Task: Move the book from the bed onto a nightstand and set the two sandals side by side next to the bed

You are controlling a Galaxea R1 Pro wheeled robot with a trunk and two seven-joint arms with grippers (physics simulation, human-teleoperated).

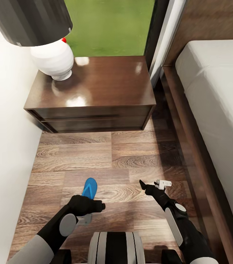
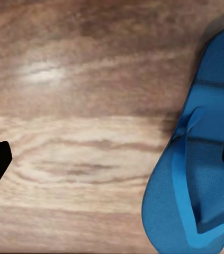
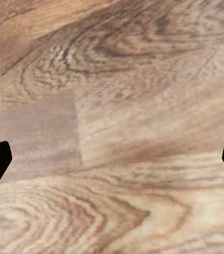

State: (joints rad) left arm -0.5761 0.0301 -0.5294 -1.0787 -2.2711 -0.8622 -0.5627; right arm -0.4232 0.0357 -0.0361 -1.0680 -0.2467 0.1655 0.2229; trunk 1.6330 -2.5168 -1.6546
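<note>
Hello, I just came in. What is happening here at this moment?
A two-armed robot stands on the wood floor between a nightstand and the bed. Its left tool is open above one blue sandal lying flat on the floor, not gripping it. The right tool is open over bare floor, holding nothing. A white lamp sits on the nightstand.

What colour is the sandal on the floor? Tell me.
Bright blue all over, strap included. The sandal shows best in the left wrist view.
</note>
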